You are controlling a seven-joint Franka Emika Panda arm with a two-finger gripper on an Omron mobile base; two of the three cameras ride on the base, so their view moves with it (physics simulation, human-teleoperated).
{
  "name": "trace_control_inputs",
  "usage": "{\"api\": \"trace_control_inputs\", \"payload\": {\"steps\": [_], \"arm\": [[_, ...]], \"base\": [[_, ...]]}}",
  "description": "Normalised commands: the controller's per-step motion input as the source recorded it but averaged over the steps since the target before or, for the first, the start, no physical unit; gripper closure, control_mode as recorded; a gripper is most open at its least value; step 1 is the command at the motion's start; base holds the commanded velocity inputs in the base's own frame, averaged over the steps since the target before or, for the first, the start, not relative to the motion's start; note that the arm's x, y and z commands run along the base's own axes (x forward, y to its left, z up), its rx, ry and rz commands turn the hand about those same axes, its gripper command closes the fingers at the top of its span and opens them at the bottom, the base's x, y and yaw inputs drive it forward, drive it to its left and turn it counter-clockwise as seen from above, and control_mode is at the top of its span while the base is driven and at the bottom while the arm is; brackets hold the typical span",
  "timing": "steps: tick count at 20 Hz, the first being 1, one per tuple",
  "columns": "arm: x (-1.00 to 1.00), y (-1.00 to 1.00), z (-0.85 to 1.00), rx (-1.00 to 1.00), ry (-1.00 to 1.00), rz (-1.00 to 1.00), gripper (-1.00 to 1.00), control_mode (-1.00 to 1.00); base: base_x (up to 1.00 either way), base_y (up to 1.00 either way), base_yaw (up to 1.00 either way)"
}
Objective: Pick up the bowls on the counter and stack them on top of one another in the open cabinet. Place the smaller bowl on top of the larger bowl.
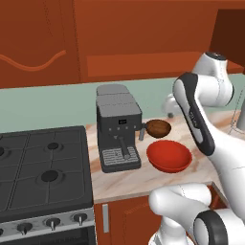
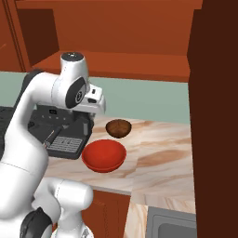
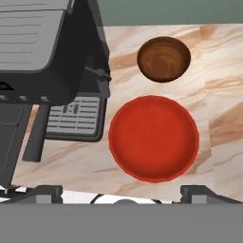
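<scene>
From the left base view, my own arm (image 1: 196, 115) is blocking the right stretch of the counter (image 1: 143, 179), and the stove (image 1: 43, 167) is running off the left edge. In the hand view, the coffee machine (image 3: 47, 52) is running off the top and left edges. The open cabinet (image 2: 116, 60) is being cropped at the top of the right base view.

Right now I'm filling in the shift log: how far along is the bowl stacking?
Nothing is done yet: the red bowl and the small brown bowl both sit apart on the counter, beside the coffee machine. In hand: the gripper hangs open above the red bowl, holding nothing. Left: grasp the red bowl, shelve it in the open cabinet, then set the brown bowl inside it.
</scene>
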Motion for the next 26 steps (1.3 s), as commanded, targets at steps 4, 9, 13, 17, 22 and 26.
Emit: {"api": "trace_control_inputs", "payload": {"steps": [4,9,13,17,22,26], "arm": [[-0.13,-0.32,-0.15,0.06,-0.02,0.00,-1.00,-1.00],[-0.10,-0.31,-0.20,0.07,-0.03,0.00,-1.00,-1.00],[-0.05,-0.29,-0.19,0.07,-0.02,0.00,-1.00,-1.00],[0.00,-0.18,-0.20,0.06,-0.03,0.00,-1.00,-1.00],[0.01,-0.03,-0.22,0.06,-0.04,-0.03,-1.00,-1.00],[0.12,0.00,-0.21,0.04,-0.04,-0.07,-1.00,-1.00]], "base": [[0.00,0.00,0.00],[0.00,0.00,0.00],[0.00,0.00,0.00],[0.00,0.00,0.00],[0.00,0.00,0.00],[0.00,0.00,0.00]]}}
